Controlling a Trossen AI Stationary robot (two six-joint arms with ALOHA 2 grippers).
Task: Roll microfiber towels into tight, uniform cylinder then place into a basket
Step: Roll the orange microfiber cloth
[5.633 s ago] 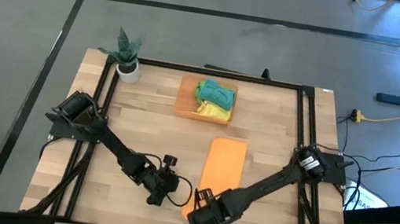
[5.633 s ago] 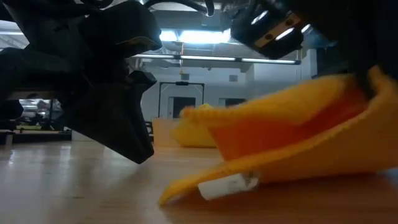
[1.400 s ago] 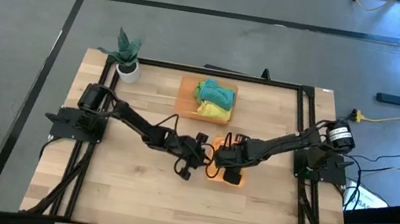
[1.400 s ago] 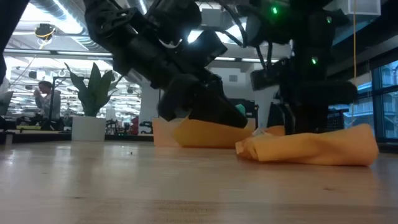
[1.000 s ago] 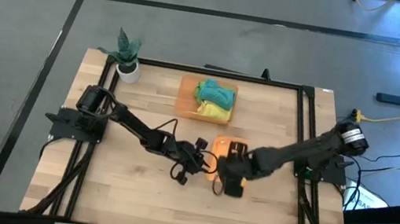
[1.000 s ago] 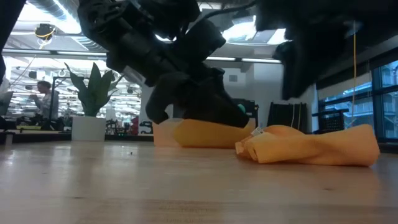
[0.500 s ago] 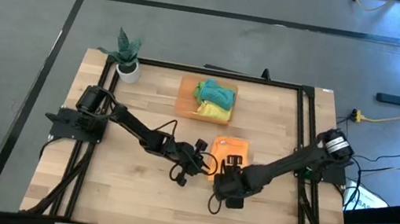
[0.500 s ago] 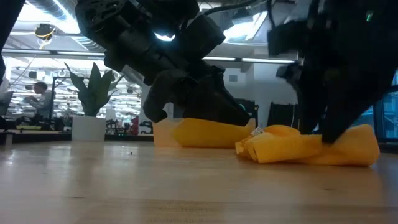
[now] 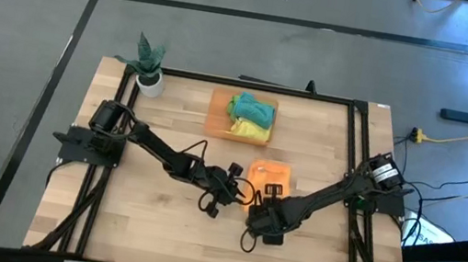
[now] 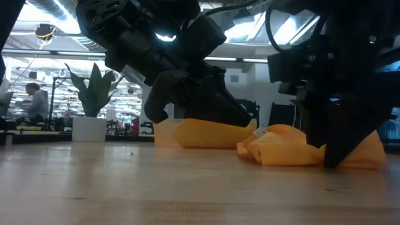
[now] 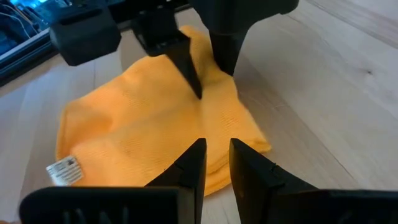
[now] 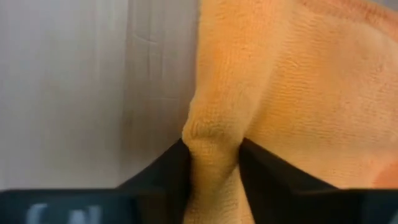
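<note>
Lying near the middle of the table (image 9: 155,222), one orange towel (image 9: 267,175) sits bunched and folded over on itself, with a white label (image 11: 63,170) showing at one corner. It is just in front of the basket (image 9: 216,114), apart from it.

Right tool (image 12: 211,163): down at the towel's near edge, fingers (image 12: 163,168) closed on a pinched ridge of orange cloth; the fold stands up between the two pads. In the high view this tool (image 9: 263,217) covers the towel's front edge.

Left tool (image 11: 214,163): beside the towel on its left side, tips low over the cloth edge, jaws narrow with a small gap and nothing between them. Contact with the cloth cannot be told. In the high view it (image 9: 224,188) lies just left of the towel.

Basket: one, orange, at the back centre of the table. Three towels visible inside: one teal (image 9: 252,109), one yellow (image 9: 252,131), one green.

Count: four towels, one basket, two arms.

One potted plant (image 9: 149,66) at the back left corner. One person (image 10: 36,103) in the room behind, far off.
</note>
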